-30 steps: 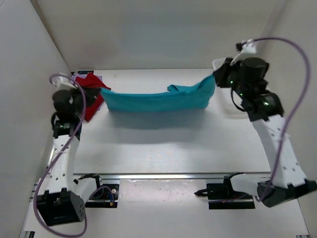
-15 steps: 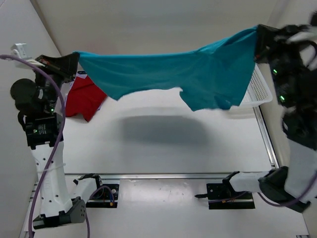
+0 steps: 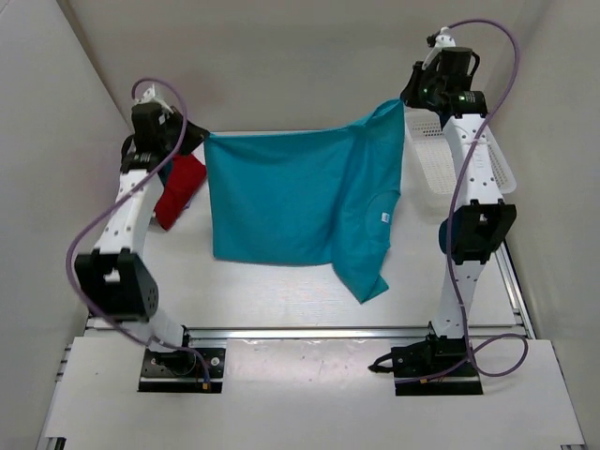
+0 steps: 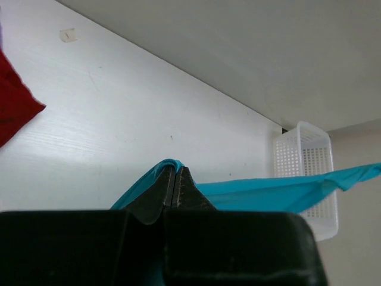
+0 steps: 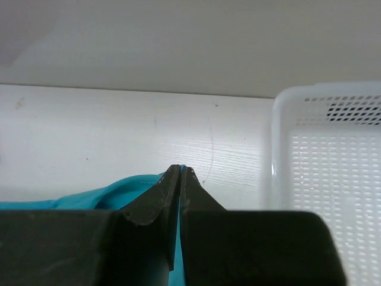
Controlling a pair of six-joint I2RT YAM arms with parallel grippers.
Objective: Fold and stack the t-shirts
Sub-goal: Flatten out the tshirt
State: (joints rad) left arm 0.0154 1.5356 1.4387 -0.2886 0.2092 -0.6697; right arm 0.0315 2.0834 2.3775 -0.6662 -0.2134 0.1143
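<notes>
The only label in sight is a small white tag [image 3: 383,217] inside the neckline of the teal t-shirt [image 3: 281,202]. Its print is too small to read. A small pale square patch [image 4: 68,34] sits on the table far ahead of the left jaws, and it carries no legible writing.

The left gripper [image 3: 199,139] has its jaws pressed together on a fold of the teal cloth at the tips, as its wrist view shows [image 4: 176,170]. The right gripper [image 3: 405,101] is likewise clamped on a pinch of the same shirt [image 5: 181,170]. The teal shirt hangs spread between the two pairs of jaws, its top edge taut from one to the other. Its body falls below them toward the table, and one sleeve dangles lowest, nearer the right jaws.

The red t-shirt [image 3: 180,187] lies crumpled on the table just below and outside the left jaws. The white lattice basket [image 3: 427,155] stands below and just beyond the right jaws, and in the right wrist view [image 5: 321,179] it lies to their right.

The table [image 3: 281,300] is white with a faint wood grain and a few scuffs. Plain off-white walls [image 3: 281,66] close it in at the left, back and right. A metal rail [image 3: 309,330] runs along its near edge.
</notes>
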